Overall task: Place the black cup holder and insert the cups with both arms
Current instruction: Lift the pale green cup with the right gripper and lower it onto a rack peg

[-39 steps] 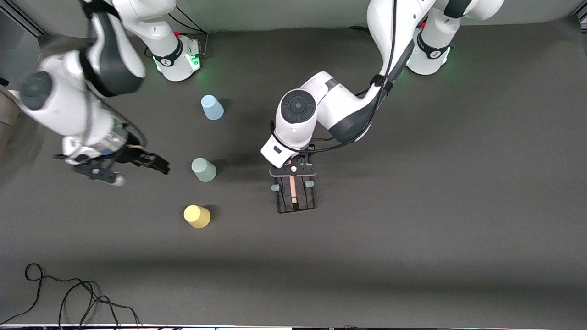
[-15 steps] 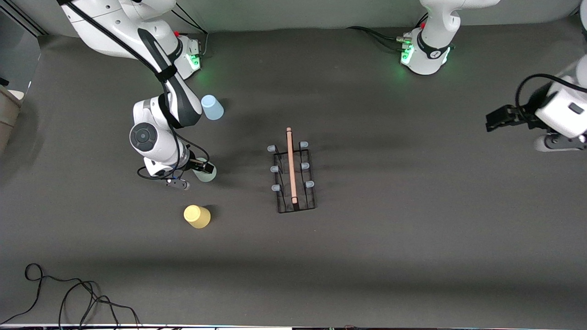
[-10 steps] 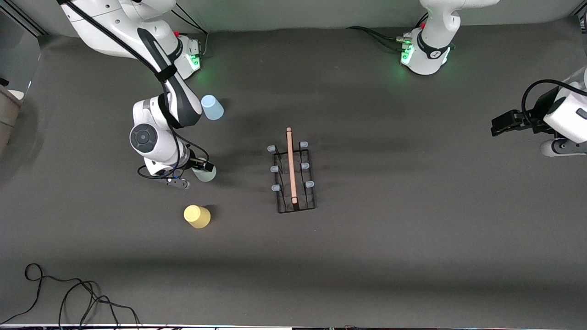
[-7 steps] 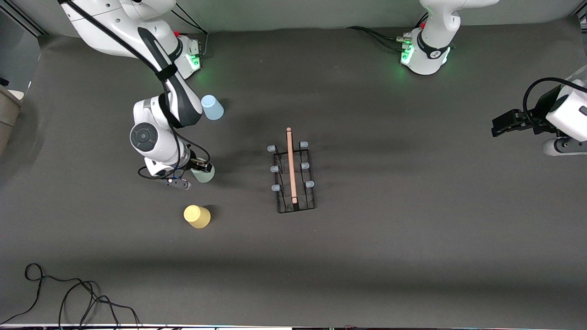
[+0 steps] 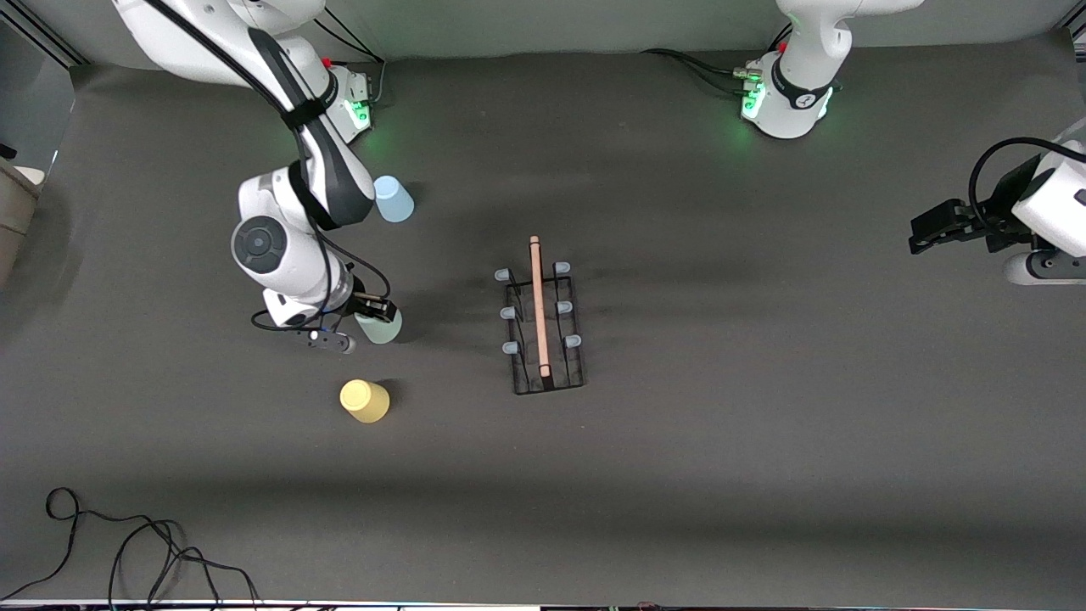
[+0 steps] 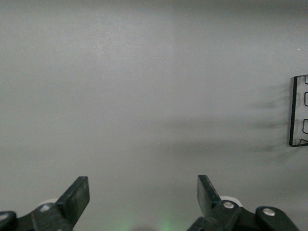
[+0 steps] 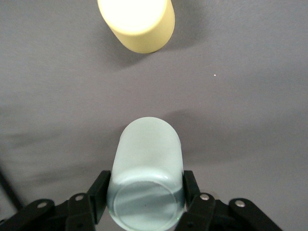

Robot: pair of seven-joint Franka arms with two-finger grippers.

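Fingers of the right claw (image 7: 144, 192) have just clamped the green cup (image 5: 378, 327), ready for the rack (image 5: 543, 327) standing alongside, while the left claw (image 6: 139, 197) waits open aside.

A dark grey mat (image 5: 764, 424) is covering the table. A pale wall (image 5: 551, 25) is running along the mat's edge farthest from the front camera. A black cable (image 5: 127, 552) is lying coiled on the mat's nearest corner, at the right arm's end.
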